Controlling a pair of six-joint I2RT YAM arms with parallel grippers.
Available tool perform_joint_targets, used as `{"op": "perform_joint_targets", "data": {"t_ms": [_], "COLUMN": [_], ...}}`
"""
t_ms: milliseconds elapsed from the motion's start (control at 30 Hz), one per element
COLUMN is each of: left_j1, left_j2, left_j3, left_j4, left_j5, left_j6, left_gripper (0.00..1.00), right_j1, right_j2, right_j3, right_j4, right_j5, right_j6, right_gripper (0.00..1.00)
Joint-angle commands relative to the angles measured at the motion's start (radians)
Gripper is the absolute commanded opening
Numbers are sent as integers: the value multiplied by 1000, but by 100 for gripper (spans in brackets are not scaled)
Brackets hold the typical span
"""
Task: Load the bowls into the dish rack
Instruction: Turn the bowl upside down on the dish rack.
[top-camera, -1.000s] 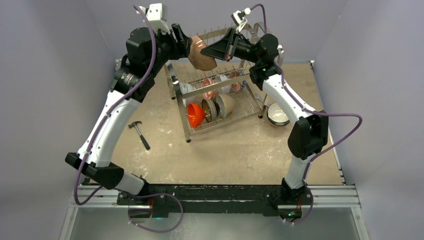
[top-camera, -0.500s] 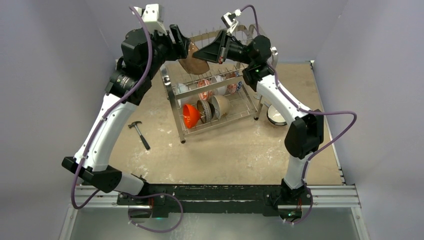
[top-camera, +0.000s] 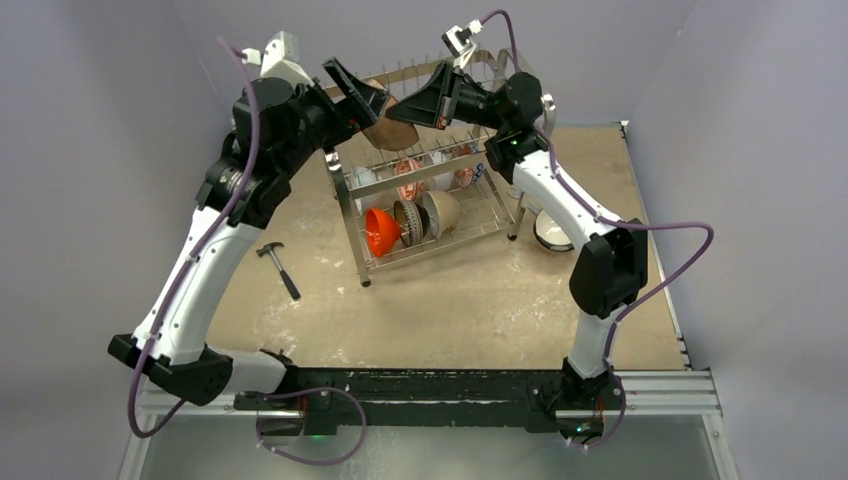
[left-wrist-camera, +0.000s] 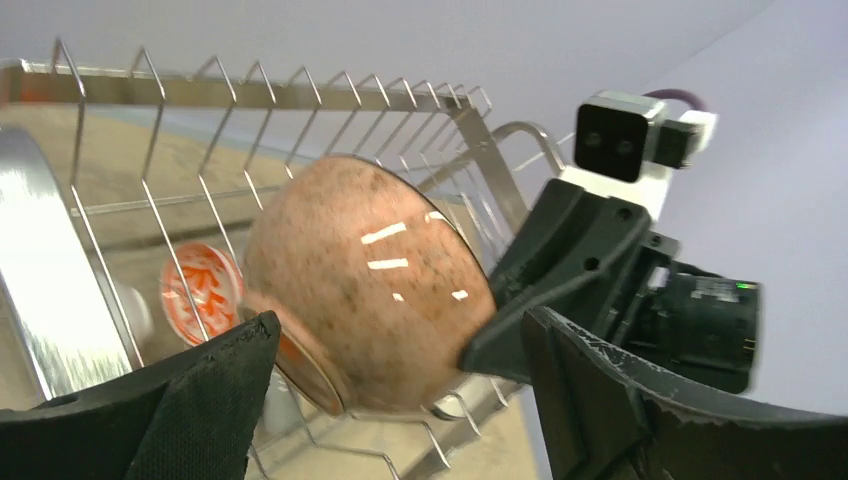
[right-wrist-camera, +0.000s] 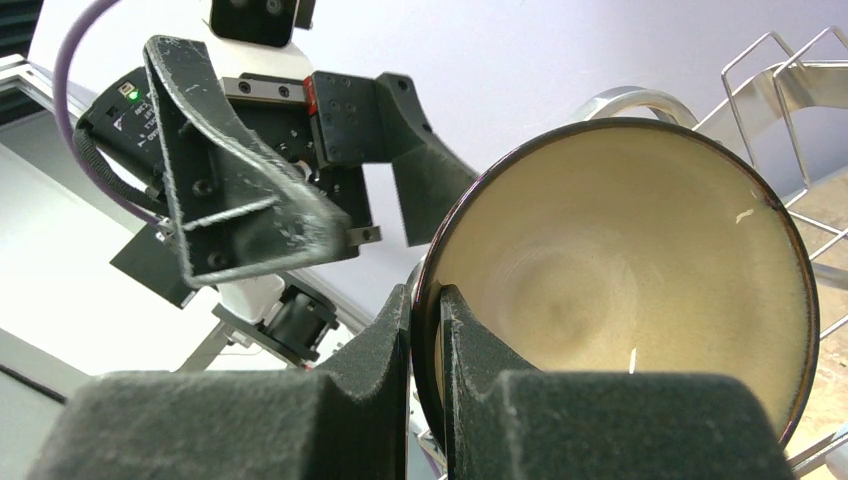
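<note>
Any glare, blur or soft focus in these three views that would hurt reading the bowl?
Left wrist: white glare streaks on the brown bowl, edges crisp; its own jaws are soft. Right wrist: one of the left jaws is motion-smeared, own jaws out of focus, bowl interior sharp. Top external: even light, faint shadows, dish rack small but legible.

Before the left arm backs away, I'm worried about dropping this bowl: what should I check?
1. Grip: right jaws shut on the brown bowl rim: ok.
2. Release: left jaws open: ok.
3. Clearance: left jaws free of the bowl: cannot tell; one jaw overlaps its foot in the left wrist view.
4. Place: bowl at the dish rack upper prongs: ok.
5. Seating: bowl settled between prongs: cannot tell.
6. All bowls loaded: not ok; a white bowl sits on the table beside the rack.
</note>
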Motion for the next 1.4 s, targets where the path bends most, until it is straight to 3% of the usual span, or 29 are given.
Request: {"op": "perform_joint_targets", "data": {"t_ms": [0,200,467,633,933,1367], "left_j1": [-2,-1,-1,-1,-2,-10], "left_j2": [-63,-52,55,62,95,156], "left_j3": [-57,-95,47,57,28,26], "left_j4": [-23,27,-95,-147,-106,-78], "left_j5": [25,29,27,-31,38,38], "left_j6": [-250,-344,-440,-441,-425,-409], "left_gripper": [91,94,95,96,96,97], "right_j1": [55,55,55,55,55,55], "right_j2": [14,9,-22,-93,-203,-262], "right_j3": [-20,-23,2,6,-33,-57], "right_j4": [-66,-63,-125,-188,-213,-135], "right_j5": [18,21,33,76,173,155], "right_j6": [-23,-30,-111,-254,-477,-571], "right_gripper": [0,0,0,0,0,0]}}
